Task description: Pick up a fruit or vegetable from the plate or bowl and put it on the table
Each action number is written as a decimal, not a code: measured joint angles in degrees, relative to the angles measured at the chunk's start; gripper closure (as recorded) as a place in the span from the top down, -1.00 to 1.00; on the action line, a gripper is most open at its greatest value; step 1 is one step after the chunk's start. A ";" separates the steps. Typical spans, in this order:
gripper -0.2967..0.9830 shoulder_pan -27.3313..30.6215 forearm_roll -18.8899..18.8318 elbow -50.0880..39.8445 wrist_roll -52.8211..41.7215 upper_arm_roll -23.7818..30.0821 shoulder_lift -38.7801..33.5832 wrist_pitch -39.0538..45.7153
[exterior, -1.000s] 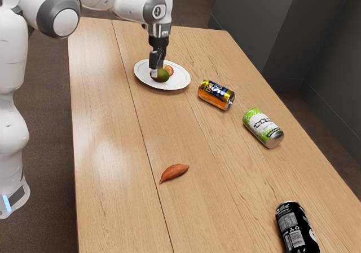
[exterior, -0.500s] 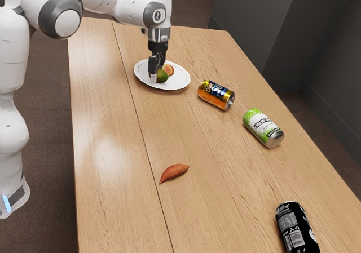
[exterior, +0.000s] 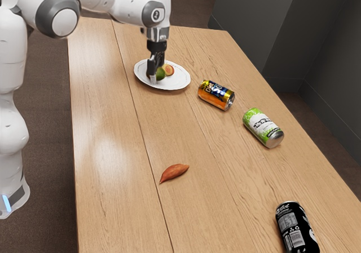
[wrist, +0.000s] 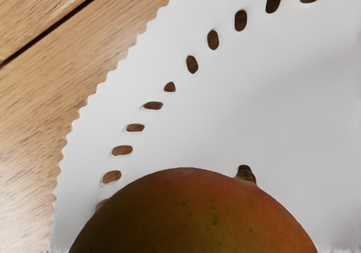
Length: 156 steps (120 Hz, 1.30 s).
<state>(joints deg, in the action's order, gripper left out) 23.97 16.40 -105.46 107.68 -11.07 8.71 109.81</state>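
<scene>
In the exterior view you see the gripper (exterior: 153,77) at the mango (exterior: 161,74) on the plate (exterior: 180,82); if its jaws are apart or clamped, you cannot tell. The wrist view shows you smooth reddish skin, short stem (wrist: 245,174), wavy pierced rim.

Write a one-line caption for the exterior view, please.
Franka gripper at a green fruit on a white plate, with three cans on the wooden table.
</scene>
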 joint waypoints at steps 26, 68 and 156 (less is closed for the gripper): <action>-0.08 -4.20 -3.89 7.24 -0.13 -0.04 -1.68 -1.30; -0.11 -9.40 -4.80 10.65 0.87 4.40 -2.61 -1.15; 0.48 -9.35 -2.02 9.50 11.85 9.82 -15.76 -5.98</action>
<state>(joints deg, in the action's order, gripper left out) 14.62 14.38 -95.97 119.53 -1.24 -7.05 103.83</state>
